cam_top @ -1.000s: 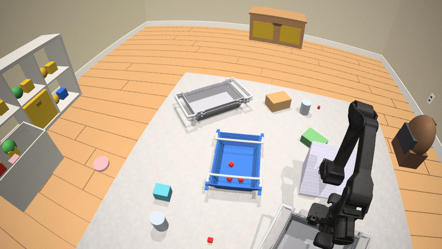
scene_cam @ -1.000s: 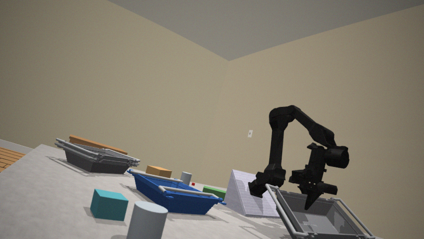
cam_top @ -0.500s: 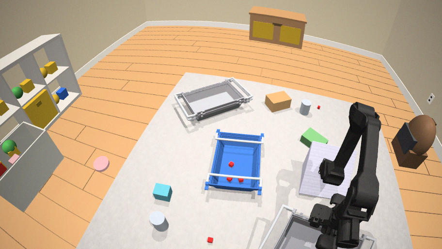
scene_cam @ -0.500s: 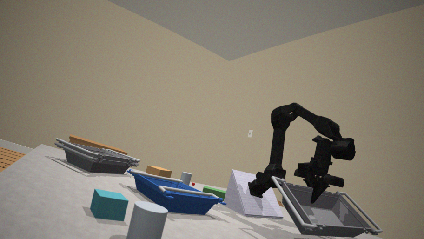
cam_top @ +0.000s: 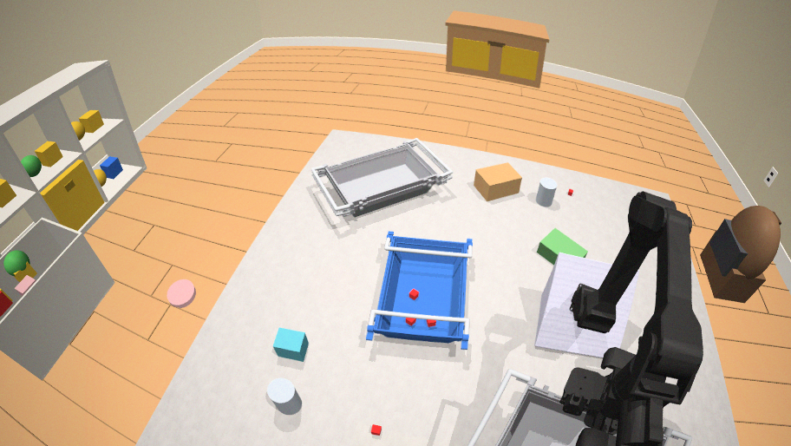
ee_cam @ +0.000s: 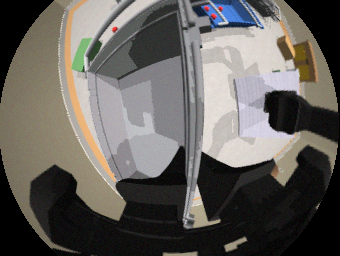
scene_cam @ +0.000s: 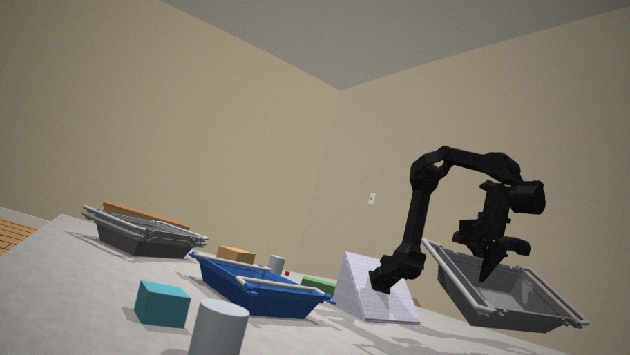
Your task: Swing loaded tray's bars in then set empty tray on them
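Note:
The loaded blue tray (cam_top: 437, 277) (scene_cam: 282, 304) stands on the table with small red blocks (cam_top: 414, 294) (ee_cam: 214, 16) inside. Its near bar (cam_top: 421, 316) and far bar (cam_top: 426, 251) both lie across its top, near the two ends. My gripper (scene_cam: 487, 260) (ee_cam: 185, 148) is shut on the long side wall of an empty grey tray (cam_top: 545, 426) (scene_cam: 516, 322) (ee_cam: 167, 95). It holds that tray above the table, near the right front, away from the blue tray. The held tray hangs tilted, its bars swung outward. In the top view its near part is cut off and the arm hides some of it.
Another grey tray (cam_top: 382, 177) stands at the back left. A lilac wedge (cam_top: 559, 310) lies beside the arm base. A green block (cam_top: 562, 246), an orange block (cam_top: 497, 181), a teal block (cam_top: 290, 343) and grey cylinders (cam_top: 545, 192) (cam_top: 283, 394) stand around the blue tray.

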Robot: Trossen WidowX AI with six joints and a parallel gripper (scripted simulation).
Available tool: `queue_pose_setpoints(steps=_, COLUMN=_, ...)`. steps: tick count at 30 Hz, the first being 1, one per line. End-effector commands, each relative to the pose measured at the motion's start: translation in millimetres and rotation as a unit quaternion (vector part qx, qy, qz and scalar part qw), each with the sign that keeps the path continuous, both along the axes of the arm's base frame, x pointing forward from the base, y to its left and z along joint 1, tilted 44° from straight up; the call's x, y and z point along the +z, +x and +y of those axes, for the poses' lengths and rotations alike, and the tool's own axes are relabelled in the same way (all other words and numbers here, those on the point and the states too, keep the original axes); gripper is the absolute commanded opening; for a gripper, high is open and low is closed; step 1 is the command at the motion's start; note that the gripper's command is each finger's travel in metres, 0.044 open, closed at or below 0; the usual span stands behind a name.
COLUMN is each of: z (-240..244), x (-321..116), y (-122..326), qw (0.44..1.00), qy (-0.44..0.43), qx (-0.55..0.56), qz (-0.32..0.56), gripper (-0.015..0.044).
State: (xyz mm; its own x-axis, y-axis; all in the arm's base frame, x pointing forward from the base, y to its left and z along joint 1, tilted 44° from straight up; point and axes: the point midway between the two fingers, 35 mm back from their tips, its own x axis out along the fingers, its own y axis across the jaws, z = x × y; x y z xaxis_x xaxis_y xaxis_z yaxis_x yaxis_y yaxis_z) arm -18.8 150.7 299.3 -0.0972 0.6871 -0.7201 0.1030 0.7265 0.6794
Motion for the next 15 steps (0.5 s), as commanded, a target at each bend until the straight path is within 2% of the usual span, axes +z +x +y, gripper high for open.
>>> queue_pose_setpoints(steps=1, z=-6.9, x=23.0, y=0.6, qw=1.0, qy=0.016, qx=0.002, qz=0.001, gripper=0.0)
queue_pose_setpoints(steps=15, z=-8.9, x=28.1, y=0.8, qw=1.0, qy=0.016, qx=0.002, qz=0.001, gripper=0.0)
